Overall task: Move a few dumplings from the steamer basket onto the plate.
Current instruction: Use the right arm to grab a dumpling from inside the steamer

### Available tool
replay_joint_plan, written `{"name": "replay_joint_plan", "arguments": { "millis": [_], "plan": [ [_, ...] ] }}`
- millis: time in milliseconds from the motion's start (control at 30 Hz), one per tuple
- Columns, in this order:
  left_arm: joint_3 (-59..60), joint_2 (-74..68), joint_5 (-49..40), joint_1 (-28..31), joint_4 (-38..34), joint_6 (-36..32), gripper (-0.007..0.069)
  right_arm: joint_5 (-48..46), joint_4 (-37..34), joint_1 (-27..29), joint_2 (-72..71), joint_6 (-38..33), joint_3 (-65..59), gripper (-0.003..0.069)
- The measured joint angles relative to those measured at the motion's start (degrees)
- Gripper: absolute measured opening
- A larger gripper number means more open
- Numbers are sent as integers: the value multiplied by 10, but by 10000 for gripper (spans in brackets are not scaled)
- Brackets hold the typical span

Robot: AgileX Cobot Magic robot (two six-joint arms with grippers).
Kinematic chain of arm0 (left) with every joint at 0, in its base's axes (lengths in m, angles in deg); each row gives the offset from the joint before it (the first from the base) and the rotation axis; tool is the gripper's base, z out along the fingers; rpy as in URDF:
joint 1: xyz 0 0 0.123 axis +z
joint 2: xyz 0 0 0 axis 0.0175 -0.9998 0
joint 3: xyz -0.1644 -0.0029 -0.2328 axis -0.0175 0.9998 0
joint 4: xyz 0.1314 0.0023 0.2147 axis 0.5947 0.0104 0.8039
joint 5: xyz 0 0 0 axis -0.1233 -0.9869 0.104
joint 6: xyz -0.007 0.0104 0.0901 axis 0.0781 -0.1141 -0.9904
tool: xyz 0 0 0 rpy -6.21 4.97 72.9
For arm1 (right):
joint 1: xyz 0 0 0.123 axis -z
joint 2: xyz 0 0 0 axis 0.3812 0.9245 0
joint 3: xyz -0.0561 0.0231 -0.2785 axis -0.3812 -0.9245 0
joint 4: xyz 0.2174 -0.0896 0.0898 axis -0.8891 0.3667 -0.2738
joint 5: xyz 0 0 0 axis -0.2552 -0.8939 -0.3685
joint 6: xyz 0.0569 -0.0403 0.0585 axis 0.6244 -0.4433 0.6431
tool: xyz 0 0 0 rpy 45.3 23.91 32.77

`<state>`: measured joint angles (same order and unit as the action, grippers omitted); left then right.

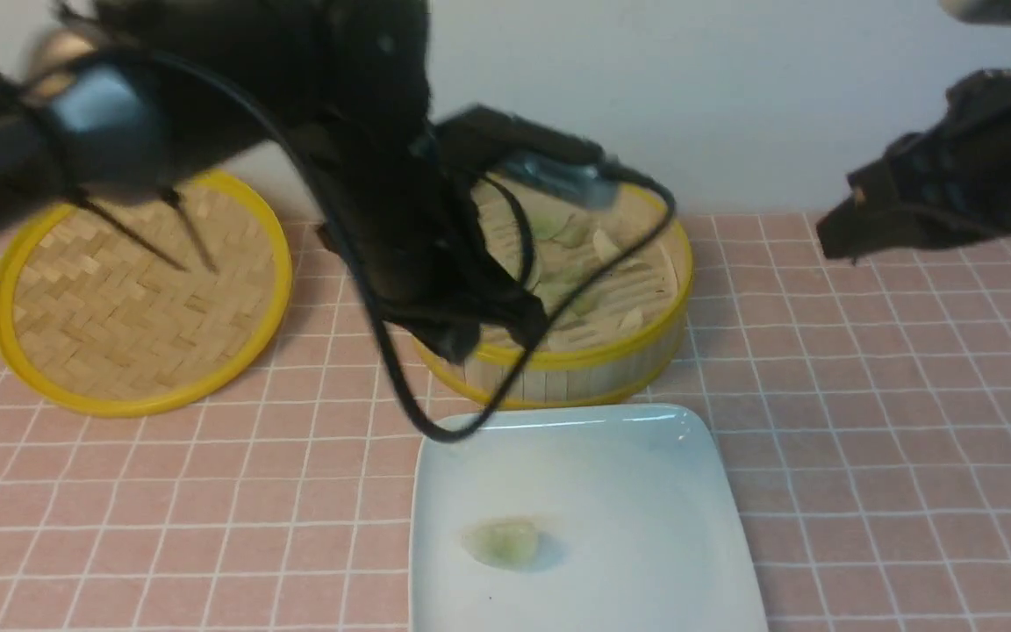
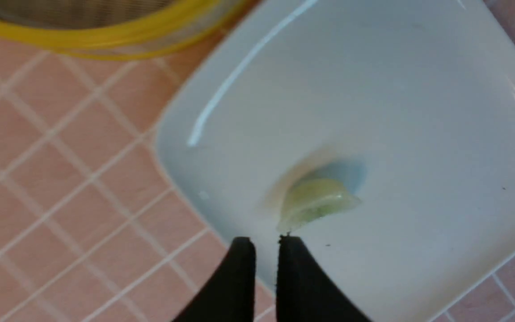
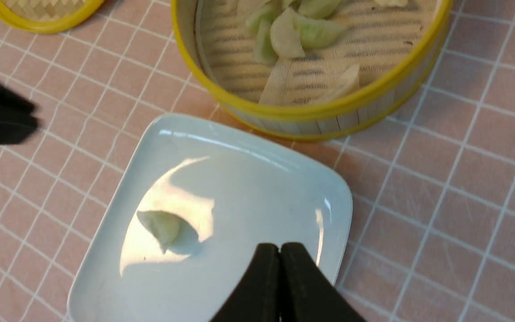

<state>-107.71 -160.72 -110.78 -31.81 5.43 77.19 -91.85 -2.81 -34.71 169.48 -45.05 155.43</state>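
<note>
One pale green dumpling [image 1: 503, 542] lies on the white plate [image 1: 646, 491] at the near edge of the table. In the left wrist view, the left gripper [image 2: 266, 241] hovers just short of that dumpling [image 2: 315, 201], its jaws nearly together with a thin empty gap. In the front view the left gripper [image 1: 488, 338] is blurred, in front of the steamer basket [image 1: 611, 351]. Several dumplings [image 3: 293, 31] remain inside the basket [image 3: 329, 112]. The right gripper [image 3: 280, 245] is shut and empty, high above the plate [image 3: 262, 188].
The woven bamboo lid [image 1: 137, 298] with its yellow rim lies at the back left. The left arm's cable [image 1: 435, 421] hangs over the plate's far corner. A pink tiled cloth [image 1: 892, 456] covers the table.
</note>
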Motion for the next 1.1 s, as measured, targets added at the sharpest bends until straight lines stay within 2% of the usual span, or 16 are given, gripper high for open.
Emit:
{"name": "replay_joint_plan", "arguments": {
  "millis": [167,300,433,567,600,633,733,1000,1100],
  "plan": [
    [50,156,-10,24,20,24,-6,18,16,-39,151,-55,121,-8],
    [99,245,-7,24,18,42,-6,32,36,-58,261,-96,199,36],
    [139,306,-6,25,19,65,-6,31,49,-71,357,-118,280,134],
    [168,342,-13,25,19,79,-6,31,78,-84,452,-124,369,298],
    [169,342,-14,25,19,79,-6,31,80,-84,452,-124,373,298],
    [175,349,-23,25,19,81,-6,31,93,-88,482,-124,403,353],
    [179,354,-25,25,19,84,-6,32,107,-94,524,-124,443,406],
    [181,354,-25,25,20,87,-6,33,121,-105,589,-124,501,425],
    [181,354,-25,25,20,87,-6,29,120,-105,591,-118,504,377]
  ]
}}
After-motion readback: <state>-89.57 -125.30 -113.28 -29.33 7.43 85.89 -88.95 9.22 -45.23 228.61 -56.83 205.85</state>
